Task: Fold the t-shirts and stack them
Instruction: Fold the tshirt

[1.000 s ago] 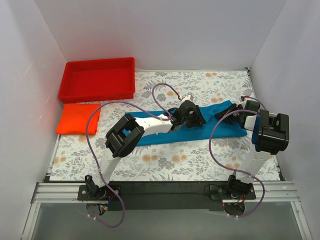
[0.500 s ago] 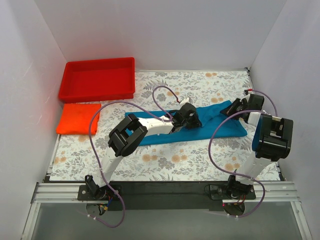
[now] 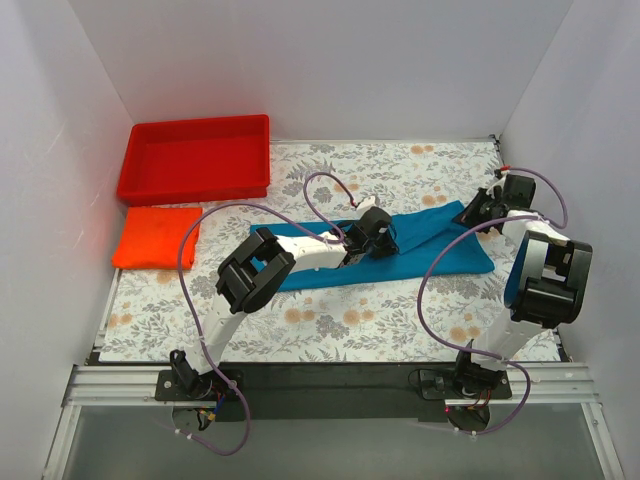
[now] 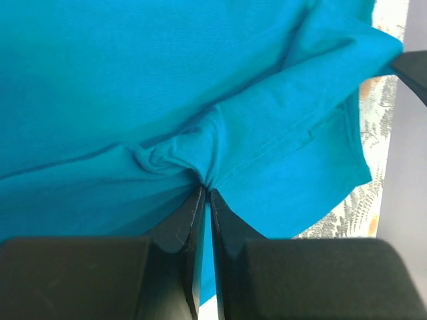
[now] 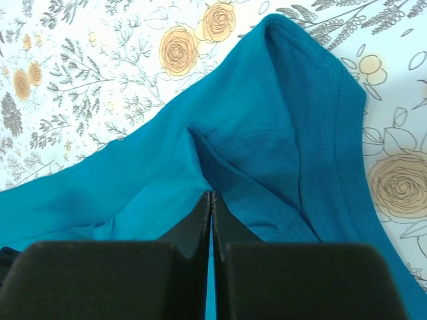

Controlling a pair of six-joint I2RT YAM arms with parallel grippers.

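A teal-blue t-shirt (image 3: 420,245) lies in a long folded strip across the middle of the floral table. My left gripper (image 3: 385,238) is shut on a pinched fold of the teal-blue t-shirt (image 4: 200,100) near the strip's middle, the cloth bunched at its fingertips (image 4: 205,188). My right gripper (image 3: 478,212) is shut on the teal-blue t-shirt (image 5: 267,147) at its far right corner, and a crease runs into the closed tips (image 5: 211,195). An orange-red t-shirt (image 3: 155,236) lies folded in a square at the left edge, away from both grippers.
A rigid red plastic tray (image 3: 195,157) stands at the back left, just behind the orange-red shirt. White walls close in the table on the left, back and right. Purple cables (image 3: 330,185) loop over both arms.
My left gripper has closed onto the teal-blue shirt's fold. The right gripper has moved toward the back right with the shirt's corner, drawing that end out.
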